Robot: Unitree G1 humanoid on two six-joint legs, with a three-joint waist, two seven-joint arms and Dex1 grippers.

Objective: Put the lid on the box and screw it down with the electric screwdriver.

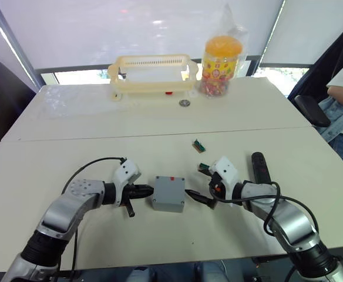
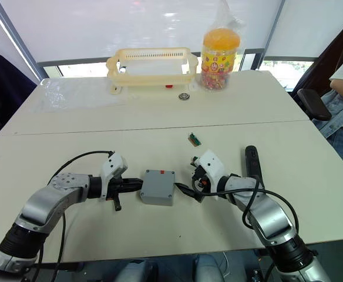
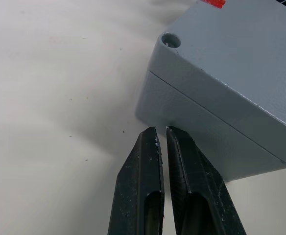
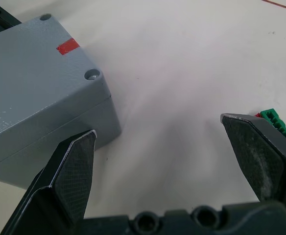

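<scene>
Two grippers flank the box (image 1: 168, 192), which sits w/ the lid (image 4: 33, 63) already on, near the desk's (image 1: 71, 141) front edge, approx. mid-width. Left gripper (image 3: 161, 133) has its fingers pressed together, tips touching the box's side wall. Right gripper (image 4: 157, 132) is spread wide, one finger (image 4: 74, 161) against the box. Electric screwdriver (image 1: 259, 167) lies toward the right edge. At the far edge, a cream basket (image 1: 151, 73), contents can't tell, and a jar (image 1: 218, 61) of candy in a bag.
</scene>
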